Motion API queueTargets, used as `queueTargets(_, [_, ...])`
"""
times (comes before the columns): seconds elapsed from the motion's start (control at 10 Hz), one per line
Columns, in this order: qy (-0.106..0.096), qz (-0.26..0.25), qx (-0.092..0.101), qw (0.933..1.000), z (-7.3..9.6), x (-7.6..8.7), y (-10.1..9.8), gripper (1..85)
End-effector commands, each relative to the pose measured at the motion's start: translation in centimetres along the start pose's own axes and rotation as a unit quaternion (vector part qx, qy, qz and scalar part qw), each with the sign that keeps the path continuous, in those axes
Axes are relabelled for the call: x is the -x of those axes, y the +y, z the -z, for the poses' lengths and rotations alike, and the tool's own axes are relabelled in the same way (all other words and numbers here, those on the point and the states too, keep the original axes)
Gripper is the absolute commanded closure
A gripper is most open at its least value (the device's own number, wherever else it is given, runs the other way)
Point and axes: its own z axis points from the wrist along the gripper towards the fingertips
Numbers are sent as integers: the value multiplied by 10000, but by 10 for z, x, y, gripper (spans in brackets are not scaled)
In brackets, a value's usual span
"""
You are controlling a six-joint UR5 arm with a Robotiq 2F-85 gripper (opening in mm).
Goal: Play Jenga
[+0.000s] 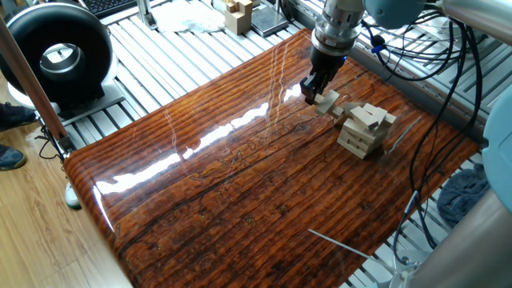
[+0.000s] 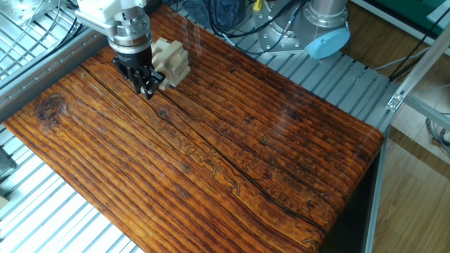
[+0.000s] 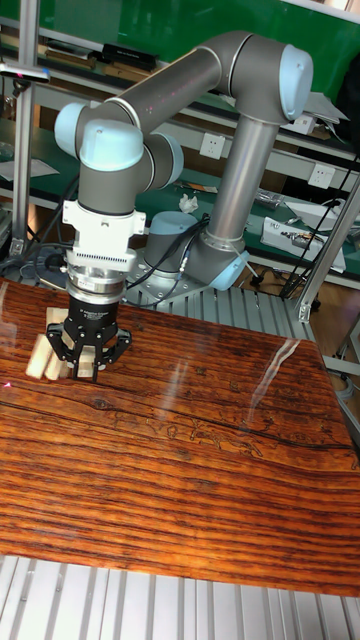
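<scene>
End effector [image 1: 318, 94] low over the far end of the bench [image 1: 240, 184], pinching one pale block [image 1: 324, 100] by its end. Block level, just above the shiny wood. Jenga tower [image 1: 364, 130] right beside it, short and messy, top blocks crooked. From the other side, end effector [image 2: 146, 80] and tower [image 2: 171, 61] close together near the bench corner.

Jenga tower [image 1: 365, 129]: short stack of pale unfinished wooden bars, layered crosswise, upper bars skewed and uneven, standing near the far edge of the bench [image 1: 240, 184]. One loose bar [image 1: 325, 99] is seen just beside the tower, gripped in the claw [image 1: 314, 90].
</scene>
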Motion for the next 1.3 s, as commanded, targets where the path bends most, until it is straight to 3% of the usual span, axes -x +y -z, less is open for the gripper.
queueTargets(0.0, [-35, -39, 45, 10000, 1, 2, 2, 693])
queueTargets(1.2, [191, 39, 151, 9997, -5, 3, 15, 693])
